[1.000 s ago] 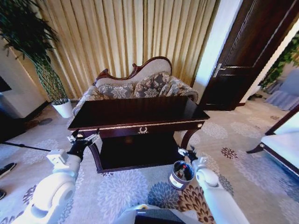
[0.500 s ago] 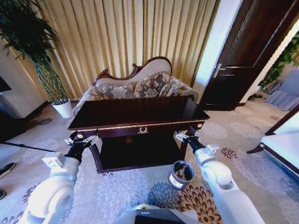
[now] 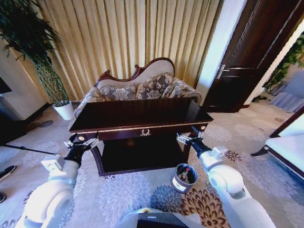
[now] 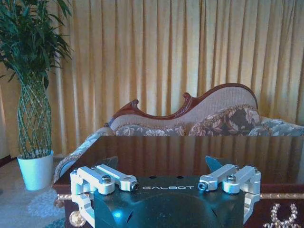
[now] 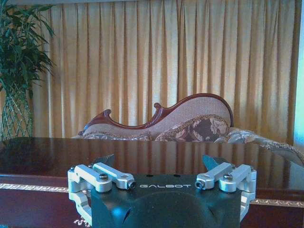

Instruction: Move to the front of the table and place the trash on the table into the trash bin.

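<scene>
The robot stood facing the front rail of the dark worktop [image 3: 142, 114], whose glossy top carried no trash that could be made out, while the trash bin [image 3: 184, 177] sat on the carpet just beside the front right leg with a red-capped bottle [image 3: 187, 172] visible inside it. Both arms were raised to the front edge, the left gripper [image 3: 80, 141] near the left corner and the right gripper [image 3: 189, 138] near the right corner, each with its fingers apart and holding nothing. Judged from this, the driving was done and the clearing looked essentially finished, with little or nothing left to bin.
</scene>
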Robot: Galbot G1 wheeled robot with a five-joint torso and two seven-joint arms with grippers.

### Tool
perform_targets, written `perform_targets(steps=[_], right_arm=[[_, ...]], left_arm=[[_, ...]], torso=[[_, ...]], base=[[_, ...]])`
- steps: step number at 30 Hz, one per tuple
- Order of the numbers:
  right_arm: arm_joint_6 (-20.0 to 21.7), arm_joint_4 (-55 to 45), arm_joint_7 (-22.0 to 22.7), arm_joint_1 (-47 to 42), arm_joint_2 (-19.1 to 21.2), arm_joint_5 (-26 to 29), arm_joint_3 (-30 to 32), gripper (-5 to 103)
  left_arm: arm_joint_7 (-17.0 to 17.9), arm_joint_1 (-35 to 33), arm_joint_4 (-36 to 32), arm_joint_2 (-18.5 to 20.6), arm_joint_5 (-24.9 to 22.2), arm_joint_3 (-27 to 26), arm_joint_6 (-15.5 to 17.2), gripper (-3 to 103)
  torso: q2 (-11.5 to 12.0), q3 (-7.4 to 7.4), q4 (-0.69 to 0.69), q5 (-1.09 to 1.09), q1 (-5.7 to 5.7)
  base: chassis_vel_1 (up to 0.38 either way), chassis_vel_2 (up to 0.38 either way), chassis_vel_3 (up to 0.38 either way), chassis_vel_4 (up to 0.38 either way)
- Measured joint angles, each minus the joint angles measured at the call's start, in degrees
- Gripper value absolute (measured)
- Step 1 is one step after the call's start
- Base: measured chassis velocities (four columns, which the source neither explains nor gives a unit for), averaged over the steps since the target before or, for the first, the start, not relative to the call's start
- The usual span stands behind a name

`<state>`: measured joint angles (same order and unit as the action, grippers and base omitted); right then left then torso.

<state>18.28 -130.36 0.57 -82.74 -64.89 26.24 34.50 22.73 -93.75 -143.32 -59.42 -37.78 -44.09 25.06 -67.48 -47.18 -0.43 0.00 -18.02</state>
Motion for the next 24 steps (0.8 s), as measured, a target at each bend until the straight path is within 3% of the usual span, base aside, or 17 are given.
perform_targets(steps=[10,24], right_arm=[[-0.38,-0.32,-0.06,-0.58,-0.22,-0.3,0.05,100],[-0.59,-0.02,-0.1,-0.84,-0.3,-0.32,0.17,100]], left_arm=[[-0.05,-0.1,0.0,0.1,0.04,-0.14,-0.11,100],[-0.11,-0.13,0.03,-0.1,0.17,0.04,-0.26,100]], torso=[[0.0,0.0,0.0,0.0,0.0],[-0.03,0.02,0.01,0.0,0.05]], base=[[0.17,-0.173,-0.179,0.176],[0.305,-0.314,-0.295,0.306]])
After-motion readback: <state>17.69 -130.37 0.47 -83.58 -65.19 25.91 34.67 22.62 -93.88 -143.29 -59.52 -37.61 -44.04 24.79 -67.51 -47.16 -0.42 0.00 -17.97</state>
